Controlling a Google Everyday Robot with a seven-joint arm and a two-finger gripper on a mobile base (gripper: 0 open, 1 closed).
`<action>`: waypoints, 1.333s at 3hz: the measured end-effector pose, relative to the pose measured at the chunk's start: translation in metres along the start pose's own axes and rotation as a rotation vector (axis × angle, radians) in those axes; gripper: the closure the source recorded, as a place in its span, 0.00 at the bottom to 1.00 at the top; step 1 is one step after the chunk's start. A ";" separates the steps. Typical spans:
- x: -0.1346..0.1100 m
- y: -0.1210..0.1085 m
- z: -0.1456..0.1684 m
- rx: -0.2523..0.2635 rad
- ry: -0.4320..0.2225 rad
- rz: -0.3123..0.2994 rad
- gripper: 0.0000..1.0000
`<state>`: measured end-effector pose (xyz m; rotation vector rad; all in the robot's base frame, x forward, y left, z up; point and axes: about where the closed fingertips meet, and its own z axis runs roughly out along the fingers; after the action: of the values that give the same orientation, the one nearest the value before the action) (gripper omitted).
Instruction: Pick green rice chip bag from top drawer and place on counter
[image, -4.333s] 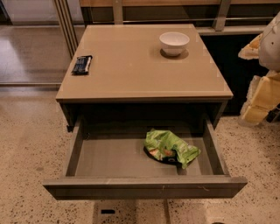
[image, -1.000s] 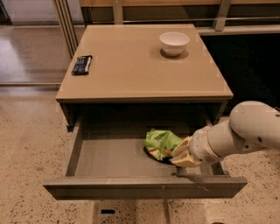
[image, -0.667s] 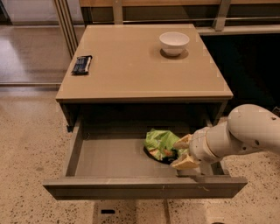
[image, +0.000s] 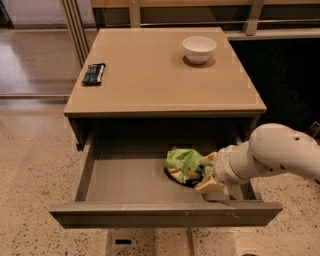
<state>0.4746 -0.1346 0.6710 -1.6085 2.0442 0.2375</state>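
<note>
The green rice chip bag (image: 183, 165) lies crumpled on the grey floor of the open top drawer (image: 125, 177), right of its middle. My gripper (image: 207, 173) reaches in from the right on a white arm (image: 280, 155). Its tan fingers (image: 210, 185) are spread, one behind and one in front of the bag's right end, touching it. The bag rests on the drawer floor. The tan counter (image: 150, 75) lies above and behind the drawer.
A white bowl (image: 199, 49) stands at the counter's back right. A dark blue-black flat packet (image: 93, 73) lies at the counter's left edge. The drawer's front panel (image: 165, 215) juts toward me over speckled floor. A dark gap lies to the right of the table.
The arm came in from the right and reached into the drawer. Over the last second the gripper edged a little further left onto the bag's right end; the bag stays put.
</note>
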 end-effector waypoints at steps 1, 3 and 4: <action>0.006 -0.006 0.008 0.037 0.057 0.012 0.38; 0.021 -0.008 0.024 0.078 0.173 0.033 0.60; 0.021 -0.008 0.024 0.079 0.174 0.034 0.83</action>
<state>0.4861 -0.1445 0.6418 -1.5966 2.1835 0.0287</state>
